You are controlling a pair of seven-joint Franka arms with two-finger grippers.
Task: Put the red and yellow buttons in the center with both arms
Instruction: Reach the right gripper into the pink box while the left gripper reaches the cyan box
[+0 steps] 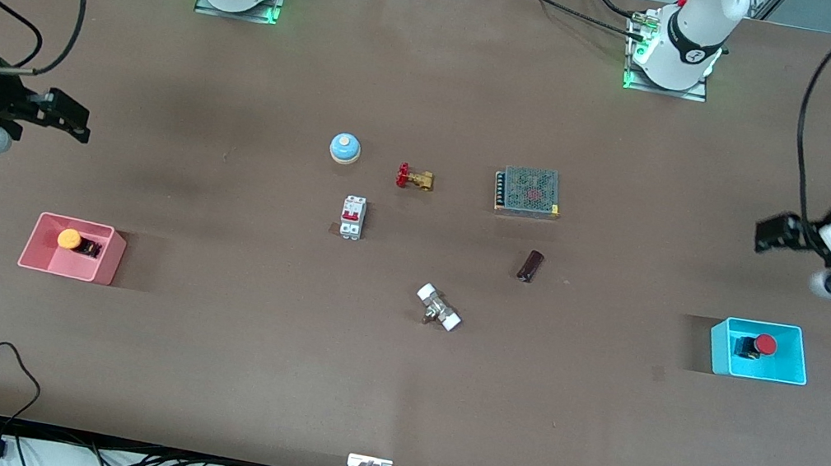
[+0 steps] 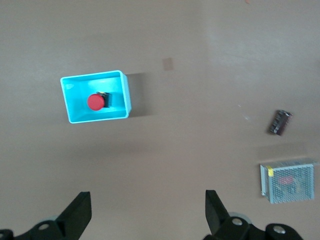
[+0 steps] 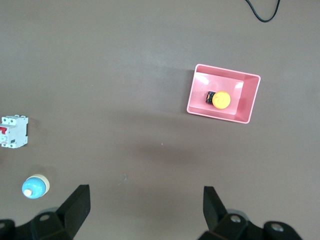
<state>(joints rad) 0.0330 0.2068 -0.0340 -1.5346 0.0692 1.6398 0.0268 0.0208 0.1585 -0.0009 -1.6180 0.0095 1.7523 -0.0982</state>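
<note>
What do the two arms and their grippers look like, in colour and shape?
Both arms are white, rounded and jointed, with black bands and black cables. The left gripper and right gripper are black, each with two fingers that look wedge-shaped in the wrist views. Green lights glow at both bases.

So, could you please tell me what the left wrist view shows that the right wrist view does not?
Only the left wrist view shows the red button in the blue bin, the dark brown block, the mesh-topped power supply and the open left tool. Only the right wrist view shows the yellow button in the pink bin, the white circuit breaker, the blue bell and the open right tool. Both show bare brown tabletop; no object appears in both.
</note>
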